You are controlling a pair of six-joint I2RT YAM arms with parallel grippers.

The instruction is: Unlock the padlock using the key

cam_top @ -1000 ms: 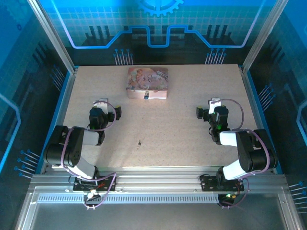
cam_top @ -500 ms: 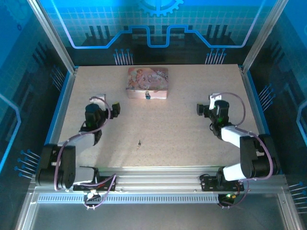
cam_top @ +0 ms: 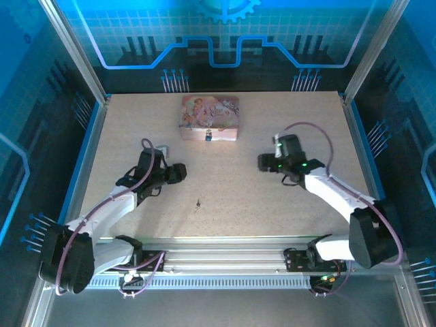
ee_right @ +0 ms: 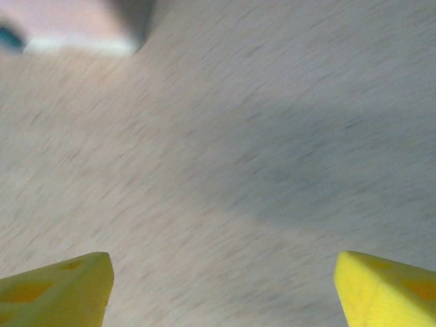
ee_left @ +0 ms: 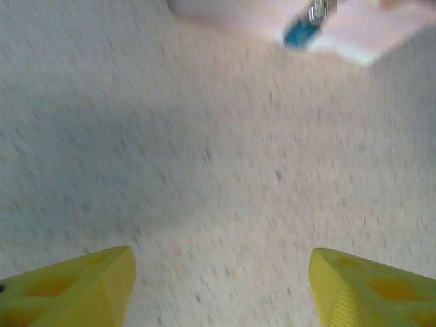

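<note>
Both arms are reaching out over the bench (cam_top: 259, 211), where a second ago they were folded back close to their bases. The left pincer (cam_top: 180, 172) is now pointing toward the middle, and the right pincer (cam_top: 263, 162) is swinging in from the other side. Both are drawing nearer the middle of the bench. In my judgement the approach is only beginning, since nothing is being held yet. In the wrist views each pincer is standing wide, its yellow fingertips (ee_left: 75, 289) well apart with only bare bench between them.

The padlock (cam_top: 208, 135) is hanging at the middle of the tin's front wall, a tiny grey piece with a blue glint. The key (cam_top: 197, 203) is lying alone on the bench toward the near edge, a thin dark sliver between the two arms and well apart from both pincers.
</note>
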